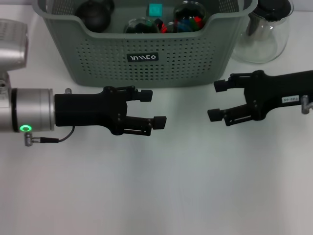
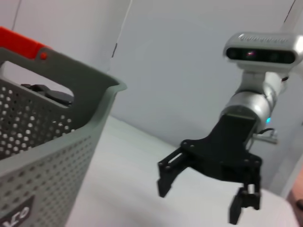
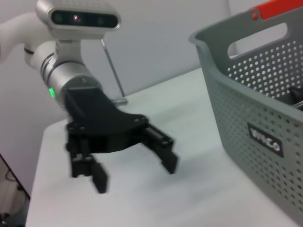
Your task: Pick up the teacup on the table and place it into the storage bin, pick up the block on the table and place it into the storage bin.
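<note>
Head view — left gripper (image 1: 153, 108) and right gripper (image 1: 216, 100), jaws apart and empty, before the storage bin (image 1: 98, 58).

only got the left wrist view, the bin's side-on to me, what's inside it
observer: the head view shows a teal block lying in the storage bin, next to glass jars of coloured bits.
operator: is my left claw holding anything
observer: no, the left claw is open and empty, above the table in front of the bin, facing the open right claw.
</note>
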